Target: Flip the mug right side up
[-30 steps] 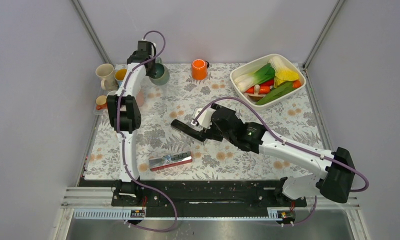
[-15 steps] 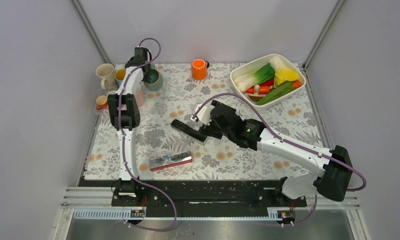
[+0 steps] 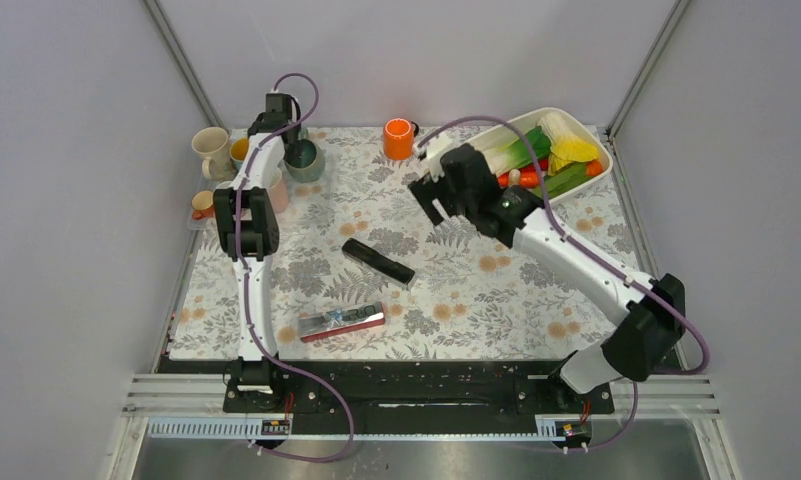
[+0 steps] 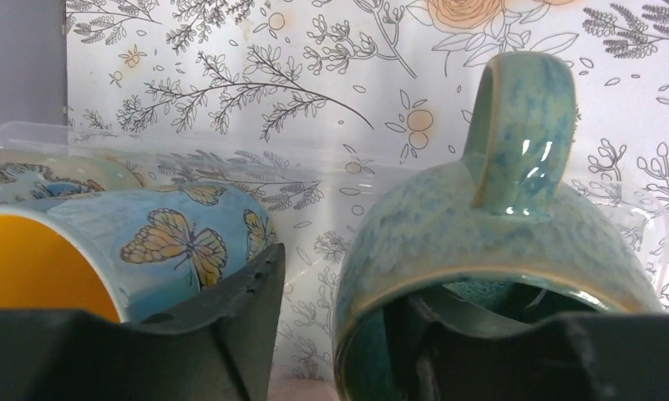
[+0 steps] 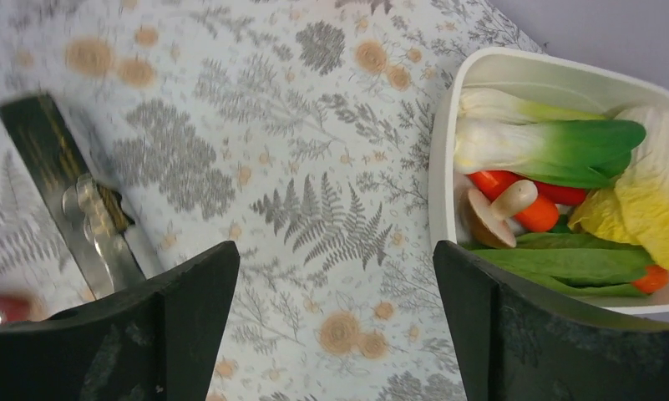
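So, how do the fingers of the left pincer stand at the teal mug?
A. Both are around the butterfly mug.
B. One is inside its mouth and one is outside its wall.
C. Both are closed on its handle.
B: on the left pincer, one finger is inside the teal mug, the other finger is outside its wall, and the handle is free.

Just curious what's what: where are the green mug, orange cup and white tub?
green mug (image 4: 523, 125): left wrist view, on its handle.
orange cup (image 3: 399, 143): top external view, on its side.
white tub (image 5: 442, 184): right wrist view, on its rim.
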`<state>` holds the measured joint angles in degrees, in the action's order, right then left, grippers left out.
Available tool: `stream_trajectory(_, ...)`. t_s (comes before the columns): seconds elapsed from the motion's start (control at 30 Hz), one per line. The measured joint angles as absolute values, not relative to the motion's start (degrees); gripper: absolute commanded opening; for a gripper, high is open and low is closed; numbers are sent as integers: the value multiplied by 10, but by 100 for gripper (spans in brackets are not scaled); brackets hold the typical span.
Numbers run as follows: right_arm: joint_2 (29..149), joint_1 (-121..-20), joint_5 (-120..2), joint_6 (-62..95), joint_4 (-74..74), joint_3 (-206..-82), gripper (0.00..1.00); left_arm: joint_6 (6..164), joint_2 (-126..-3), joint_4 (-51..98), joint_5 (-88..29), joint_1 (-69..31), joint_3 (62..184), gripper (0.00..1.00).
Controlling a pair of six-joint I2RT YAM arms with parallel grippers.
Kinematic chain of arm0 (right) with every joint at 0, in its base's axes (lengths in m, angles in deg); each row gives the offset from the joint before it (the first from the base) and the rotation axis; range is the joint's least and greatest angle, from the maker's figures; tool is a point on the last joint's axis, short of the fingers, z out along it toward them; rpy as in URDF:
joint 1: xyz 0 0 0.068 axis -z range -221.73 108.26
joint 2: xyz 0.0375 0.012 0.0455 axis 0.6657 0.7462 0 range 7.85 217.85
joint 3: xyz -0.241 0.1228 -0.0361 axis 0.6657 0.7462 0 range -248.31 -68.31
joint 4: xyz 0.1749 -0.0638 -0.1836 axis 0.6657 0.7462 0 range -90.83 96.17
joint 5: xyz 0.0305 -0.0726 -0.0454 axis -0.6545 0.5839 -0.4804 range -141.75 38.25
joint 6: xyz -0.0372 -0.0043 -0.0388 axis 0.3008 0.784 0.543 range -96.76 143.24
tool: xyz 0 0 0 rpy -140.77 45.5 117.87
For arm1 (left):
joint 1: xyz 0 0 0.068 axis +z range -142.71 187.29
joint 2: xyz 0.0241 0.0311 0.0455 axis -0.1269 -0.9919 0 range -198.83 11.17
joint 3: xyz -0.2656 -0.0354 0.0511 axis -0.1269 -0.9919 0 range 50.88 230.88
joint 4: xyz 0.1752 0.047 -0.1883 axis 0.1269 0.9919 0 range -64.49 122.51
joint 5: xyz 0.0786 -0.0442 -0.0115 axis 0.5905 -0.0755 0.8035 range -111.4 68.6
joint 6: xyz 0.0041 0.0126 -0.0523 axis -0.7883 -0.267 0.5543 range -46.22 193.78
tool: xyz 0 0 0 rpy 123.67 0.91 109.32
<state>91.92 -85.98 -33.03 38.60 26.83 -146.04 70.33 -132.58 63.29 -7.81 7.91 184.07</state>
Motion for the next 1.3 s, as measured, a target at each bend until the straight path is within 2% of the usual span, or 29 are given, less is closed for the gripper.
stream_trajectory(0.23,1059,-737,-435,207,274,-1646,95,702,-1319,608,-93,85,1831,66)
stream_trajectory(0.4,1203,-666,-527,45,260,-1808,94,702,-1277,598,-121,85,1802,94)
stream_trajectory(0.47,1263,-649,-555,-13,243,-1871,94,703,-1249,594,-137,85,1788,98)
stream_trajectory(0.7,1523,-626,-611,-189,134,-2135,91,707,-1157,589,-203,79,1764,99)
stream_trajectory(0.77,1568,-626,-619,-249,78,-2148,87,707,-1137,589,-220,74,1749,99)
stream_trajectory(0.93,1637,-626,-609,-334,-3,-2146,88,706,-1114,607,-260,42,1713,99)
stream_trajectory(1.13,1644,-628,-538,-393,-74,-2124,88,706,-1122,633,-317,-35,1702,99)
stream_trajectory(1.3,1655,-632,-495,-437,-69,-2135,87,712,-1144,634,-331,-37,1706,99)
